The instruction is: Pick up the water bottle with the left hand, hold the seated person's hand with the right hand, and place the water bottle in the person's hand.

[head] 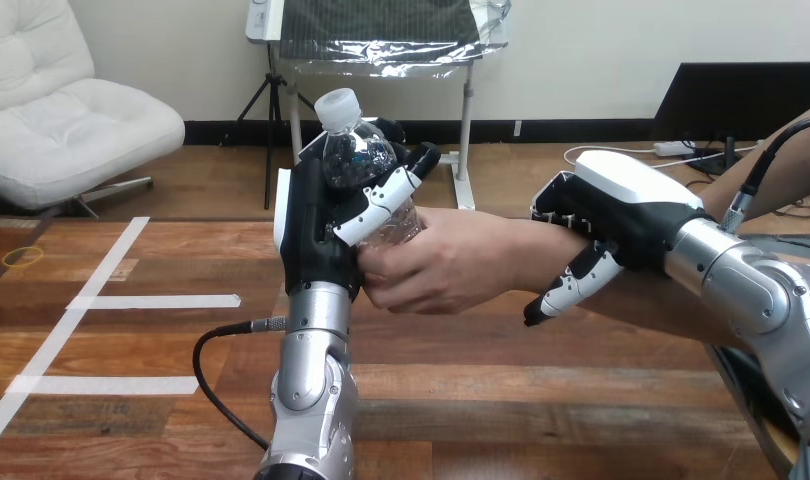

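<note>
Together, left robot hand (316, 235) and person's hand (436, 265) clasp water bottle (356, 152).

Wooden table (541, 400) — plank-grained, white tape strips (166, 301)

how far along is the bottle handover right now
Done: the left hand holds the water bottle up off the table, and the right hand is clasped over the person's wrist. In hand: the person's hand is wrapped round the bottle's lower part. Left: the left hand letting go.
</note>
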`<move>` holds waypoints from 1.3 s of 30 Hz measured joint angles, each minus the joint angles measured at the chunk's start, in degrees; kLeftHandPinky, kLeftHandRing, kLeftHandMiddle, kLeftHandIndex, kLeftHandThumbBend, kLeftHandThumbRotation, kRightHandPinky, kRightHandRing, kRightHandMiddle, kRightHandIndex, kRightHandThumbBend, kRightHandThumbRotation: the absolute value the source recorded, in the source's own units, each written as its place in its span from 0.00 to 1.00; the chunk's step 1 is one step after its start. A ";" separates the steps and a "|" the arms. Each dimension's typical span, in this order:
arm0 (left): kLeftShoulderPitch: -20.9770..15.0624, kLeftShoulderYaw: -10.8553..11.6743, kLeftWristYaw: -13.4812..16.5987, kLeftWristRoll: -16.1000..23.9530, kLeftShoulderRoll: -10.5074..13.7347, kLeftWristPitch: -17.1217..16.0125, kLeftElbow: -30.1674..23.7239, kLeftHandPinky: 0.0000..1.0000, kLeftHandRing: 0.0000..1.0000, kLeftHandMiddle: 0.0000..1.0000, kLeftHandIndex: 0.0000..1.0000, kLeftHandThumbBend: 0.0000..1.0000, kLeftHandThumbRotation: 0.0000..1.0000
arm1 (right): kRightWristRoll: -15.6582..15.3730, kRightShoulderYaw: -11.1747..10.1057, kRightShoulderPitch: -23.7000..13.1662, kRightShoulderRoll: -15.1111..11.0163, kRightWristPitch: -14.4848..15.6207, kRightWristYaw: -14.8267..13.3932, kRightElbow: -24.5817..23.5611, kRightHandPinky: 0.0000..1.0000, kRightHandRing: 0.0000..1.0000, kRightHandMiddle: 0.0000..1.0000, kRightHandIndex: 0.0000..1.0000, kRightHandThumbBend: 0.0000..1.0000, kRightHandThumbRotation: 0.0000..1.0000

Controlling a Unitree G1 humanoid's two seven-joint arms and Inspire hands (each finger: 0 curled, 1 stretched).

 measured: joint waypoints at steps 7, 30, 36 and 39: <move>0.05 -0.35 0.01 0.11 -0.04 0.16 -0.31 0.30 0.35 0.40 0.42 0.70 0.00 | 0.02 0.00 0.00 -0.10 0.01 0.00 0.00 0.23 0.28 0.33 0.34 0.90 0.09; 0.15 -1.35 -0.51 0.09 -0.08 0.93 -1.56 0.33 0.41 0.47 0.51 0.72 0.06 | 1.14 -0.02 0.07 -1.28 -0.25 0.07 0.00 0.27 0.32 0.37 0.38 0.90 0.11; 0.20 -1.44 -1.29 0.54 0.01 2.99 -2.45 0.49 0.60 0.66 0.73 0.85 0.37 | 2.09 -0.03 0.08 -2.20 -0.25 1.77 -0.02 0.30 0.36 0.42 0.43 0.94 0.28; 0.57 -1.69 -1.56 1.37 0.17 4.12 -3.53 0.59 0.68 0.73 0.79 0.92 0.50 | 2.11 -0.03 0.08 -2.78 -0.20 3.33 -0.25 0.32 0.40 0.47 0.50 0.97 0.38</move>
